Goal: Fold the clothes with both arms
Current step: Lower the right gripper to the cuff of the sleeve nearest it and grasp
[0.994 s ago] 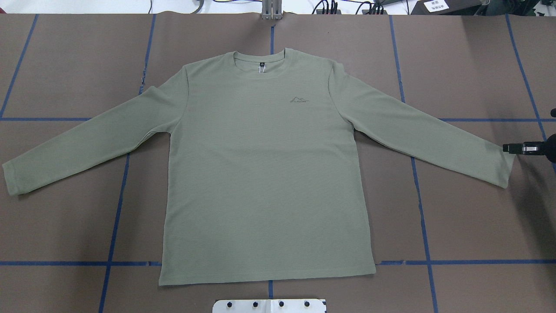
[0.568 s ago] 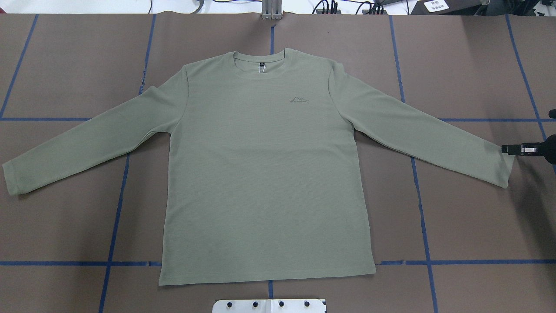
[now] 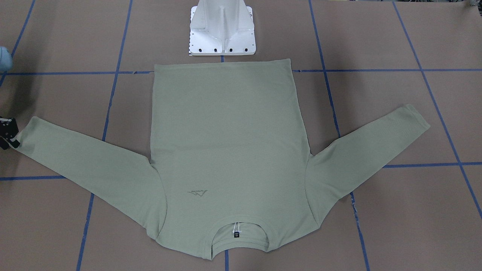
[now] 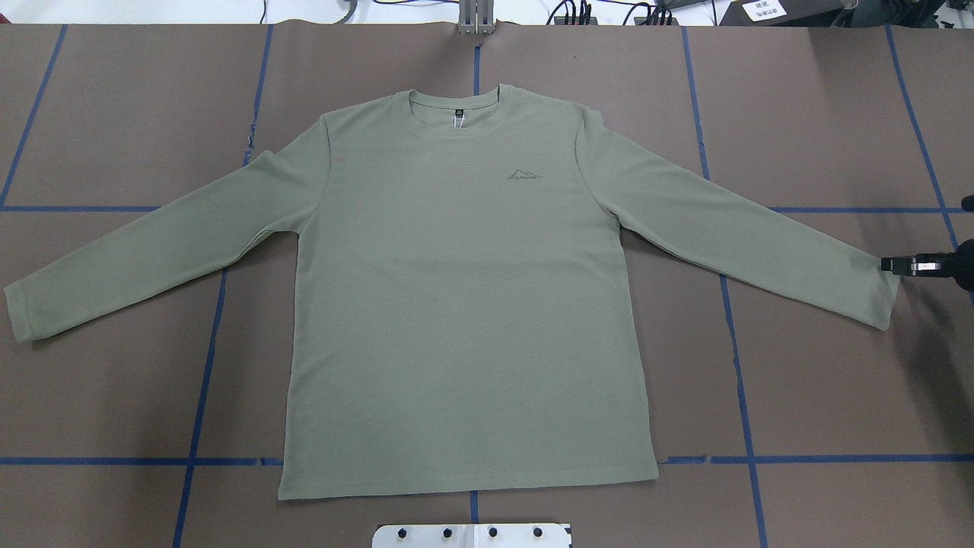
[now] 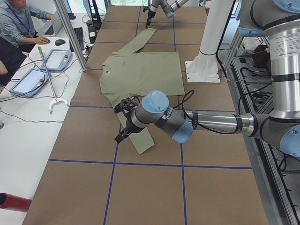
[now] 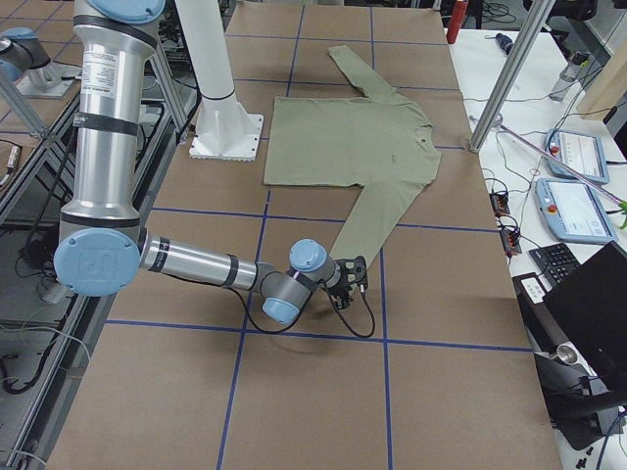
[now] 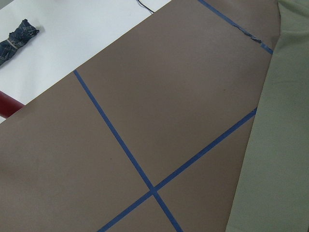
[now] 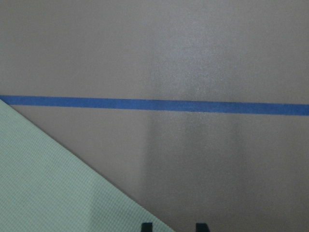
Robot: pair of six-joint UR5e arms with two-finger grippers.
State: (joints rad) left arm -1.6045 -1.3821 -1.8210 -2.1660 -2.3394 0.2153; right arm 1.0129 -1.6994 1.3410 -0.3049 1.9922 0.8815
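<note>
The shirt (image 4: 464,304) lay flat, collar away from robot, sleeves crosswise — right gripper (image 4: 889,264) parted at cuff; left gripper (image 5: 121,133) wide open.

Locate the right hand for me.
In the overhead view, the right hand sits at the far right edge, its tip at the cuff of the shirt's outstretched sleeve.

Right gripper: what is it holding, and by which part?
Nothing yet: the right gripper stands open at the cuff of the shirt, fingertips apart, nothing clamped.
</note>
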